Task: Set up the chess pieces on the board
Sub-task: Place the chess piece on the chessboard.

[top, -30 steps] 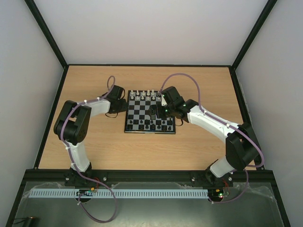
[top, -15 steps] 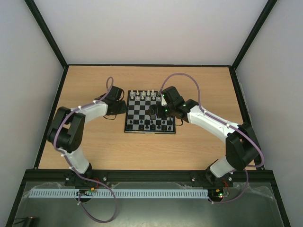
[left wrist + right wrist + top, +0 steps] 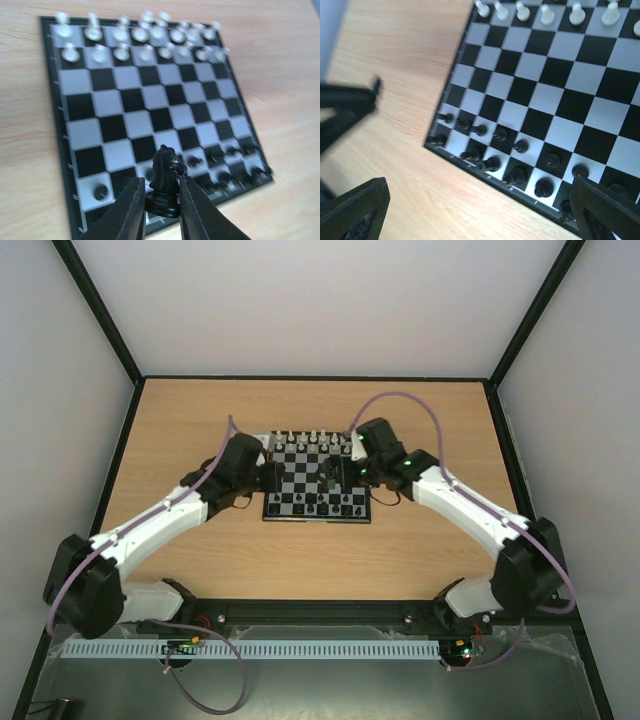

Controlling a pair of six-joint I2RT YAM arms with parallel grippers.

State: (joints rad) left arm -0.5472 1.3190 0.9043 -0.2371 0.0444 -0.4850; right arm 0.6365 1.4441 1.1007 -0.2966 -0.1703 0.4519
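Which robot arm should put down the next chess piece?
Left. The left gripper holds a tiny black knight piece at the black-and-grey checked chessboard's edge; the right gripper is open and empty.

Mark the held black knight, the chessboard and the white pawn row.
Small black knight piece point(image 3: 164, 175), left wrist view, its neck.
Checked black-and-grey chessboard point(image 3: 137, 123), left wrist view, bare middle square.
Row of white pawns point(image 3: 146, 51), left wrist view, a middle pawn.
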